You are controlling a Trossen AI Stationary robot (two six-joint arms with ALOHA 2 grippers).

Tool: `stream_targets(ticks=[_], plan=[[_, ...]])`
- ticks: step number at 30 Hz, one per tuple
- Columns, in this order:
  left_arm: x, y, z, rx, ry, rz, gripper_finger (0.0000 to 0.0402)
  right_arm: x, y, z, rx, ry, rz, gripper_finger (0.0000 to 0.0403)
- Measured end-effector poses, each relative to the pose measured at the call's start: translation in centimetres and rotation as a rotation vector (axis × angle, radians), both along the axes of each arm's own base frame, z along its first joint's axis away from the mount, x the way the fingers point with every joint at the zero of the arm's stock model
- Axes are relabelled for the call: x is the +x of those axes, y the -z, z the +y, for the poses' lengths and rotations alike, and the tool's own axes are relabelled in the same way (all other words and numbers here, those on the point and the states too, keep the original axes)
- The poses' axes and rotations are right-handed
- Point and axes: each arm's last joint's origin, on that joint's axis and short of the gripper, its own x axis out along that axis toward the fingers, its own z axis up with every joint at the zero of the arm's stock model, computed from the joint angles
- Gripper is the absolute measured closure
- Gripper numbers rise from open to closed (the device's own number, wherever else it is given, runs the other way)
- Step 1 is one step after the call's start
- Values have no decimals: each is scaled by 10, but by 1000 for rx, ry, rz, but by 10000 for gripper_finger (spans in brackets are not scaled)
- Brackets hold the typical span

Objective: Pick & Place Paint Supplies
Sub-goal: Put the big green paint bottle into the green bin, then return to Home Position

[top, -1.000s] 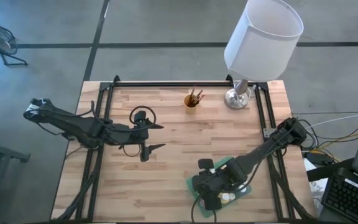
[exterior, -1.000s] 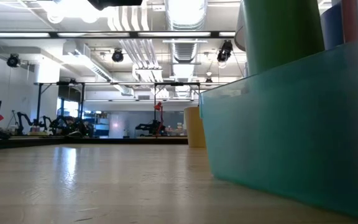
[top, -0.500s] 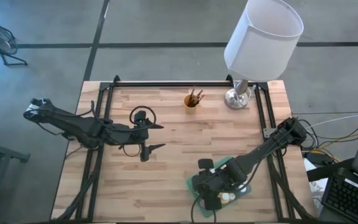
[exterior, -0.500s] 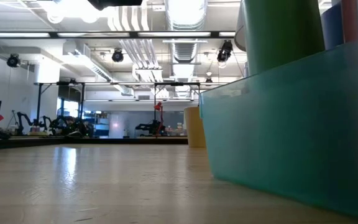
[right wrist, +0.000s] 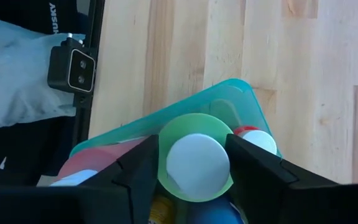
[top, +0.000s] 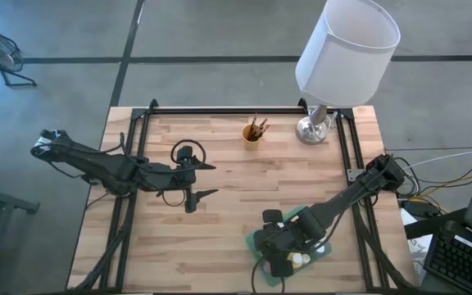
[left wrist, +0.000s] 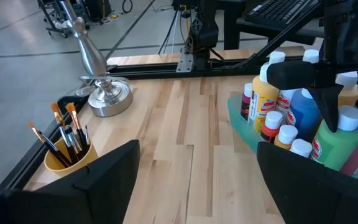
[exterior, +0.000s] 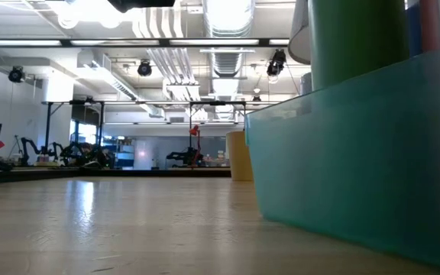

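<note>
Your right claw (top: pixel 281 260) sits over the teal bin (top: pixel 252 242) at the near edge of the tabletop (top: pixel 228 164), right of centre. In the right wrist view its two fingers (right wrist: pixel 138 171) stand on either side of a green bottle (right wrist: pixel 196 165) with a white cap, at the corner of the bin. The fingers lie just beside the bottle's shoulders; whether they press on it or have let go, you cannot tell from here.

The bin is packed with upright paint bottles (left wrist: pixel 272 109): yellow, red, blue and green ones show in the left wrist view, mostly white-capped. In the low view the green bottle rises above the bin's translucent wall.

Your left claw (top: pixel 199 180) hovers over the tabletop left of centre, well apart from the bin, its fingers spread wide with nothing between them.

A yellow cup (top: pixel 252 133) holding dark-handled brushes (left wrist: pixel 67 134) stands toward the far edge, near the silver base of the lamp (top: pixel 347 45).
</note>
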Motion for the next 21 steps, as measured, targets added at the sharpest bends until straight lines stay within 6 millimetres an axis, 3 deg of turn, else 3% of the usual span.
stream_targets(ticks=[9, 21], plan=[[0, 0, 0, 0, 0, 0, 73, -6, -9, -3, 18, 3, -6, 188], [0, 0, 0, 1, -1, 3, 73, -14, -36, -9, 47, -14, -90, 198]])
